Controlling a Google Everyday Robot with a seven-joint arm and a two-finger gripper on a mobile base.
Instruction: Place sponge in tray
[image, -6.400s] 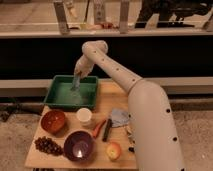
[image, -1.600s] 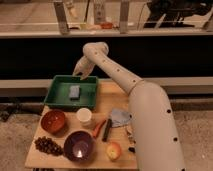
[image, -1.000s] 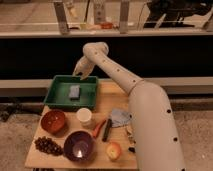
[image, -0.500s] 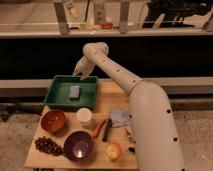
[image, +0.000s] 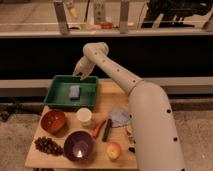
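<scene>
The grey-blue sponge (image: 74, 92) lies flat on the floor of the green tray (image: 57, 100) at the back left of the wooden table. My gripper (image: 81, 71) hangs above the tray's back right edge, clear of the sponge and holding nothing. My white arm runs from the lower right up and over the table to it.
On the table stand a red-brown bowl (image: 53, 120), a white cup (image: 84, 116), a purple bowl (image: 79, 145), dark grapes (image: 47, 146), an apple (image: 114, 150), a carrot (image: 99, 128), a dark tool (image: 107, 129) and a blue-grey cloth (image: 120, 118). A dark counter wall rises behind.
The gripper has left the sponge in the tray and risen to the back right edge. Over the last second it has barely moved.
</scene>
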